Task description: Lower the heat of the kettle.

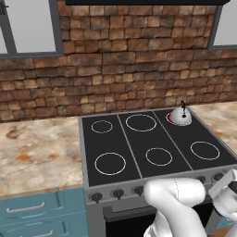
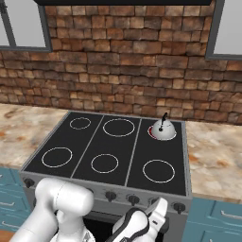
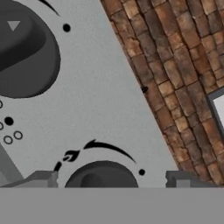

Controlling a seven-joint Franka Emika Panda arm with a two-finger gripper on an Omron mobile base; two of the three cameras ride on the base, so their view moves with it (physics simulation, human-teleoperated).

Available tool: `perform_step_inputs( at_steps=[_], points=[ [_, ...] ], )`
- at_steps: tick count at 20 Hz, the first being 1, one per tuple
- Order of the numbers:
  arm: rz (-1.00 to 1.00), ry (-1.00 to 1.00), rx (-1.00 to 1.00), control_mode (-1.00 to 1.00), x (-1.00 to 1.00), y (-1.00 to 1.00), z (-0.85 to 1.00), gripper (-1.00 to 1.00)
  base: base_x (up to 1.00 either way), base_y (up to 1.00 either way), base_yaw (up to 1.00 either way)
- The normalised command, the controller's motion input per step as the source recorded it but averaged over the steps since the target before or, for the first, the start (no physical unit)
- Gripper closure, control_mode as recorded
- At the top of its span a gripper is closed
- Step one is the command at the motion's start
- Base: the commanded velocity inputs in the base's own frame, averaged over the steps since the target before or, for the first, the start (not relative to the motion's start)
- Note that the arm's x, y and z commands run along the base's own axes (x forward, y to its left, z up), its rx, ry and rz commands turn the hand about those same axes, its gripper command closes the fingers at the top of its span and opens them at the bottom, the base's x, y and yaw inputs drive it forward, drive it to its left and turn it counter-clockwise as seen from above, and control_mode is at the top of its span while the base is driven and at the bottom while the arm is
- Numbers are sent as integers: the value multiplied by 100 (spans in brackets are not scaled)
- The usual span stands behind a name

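On the stove's near front panel, I have the gripper (image 3: 112, 181) up against a dark knob (image 3: 101, 175), fingers spread either side, unclenched. Far right, the kettle (image 1: 180, 116) sits on its red-glowing burner (image 1: 169, 118). I judge that knob rigid, smooth, best pinched across its rim.

Arm (image 1: 178, 196): glossy white, rounded tubular links, bulbous elbow | Joints: dark grey bands between links | Wrist (image 2: 137, 226): white shell, black seam | Fingers (image 3: 41, 178): two small, dark grey, blocky tips | Cables, screws, markings: cannot tell
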Motion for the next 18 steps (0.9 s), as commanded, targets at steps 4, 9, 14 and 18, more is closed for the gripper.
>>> perform_step_inputs(
  at_steps=[4, 9, 14, 18],
  points=[
    [0, 0, 0, -100, 12, -10, -4, -100, 0, 0, 0],
    [0, 0, 0, -100, 2, -18, -8, -100, 0, 0, 0],
    [0, 0, 0, -100, 9, -3, -16, 100, 0, 0, 0],
    [0, 0, 0, -100, 14, 0, -20, 100, 0, 0, 0]
  ],
)
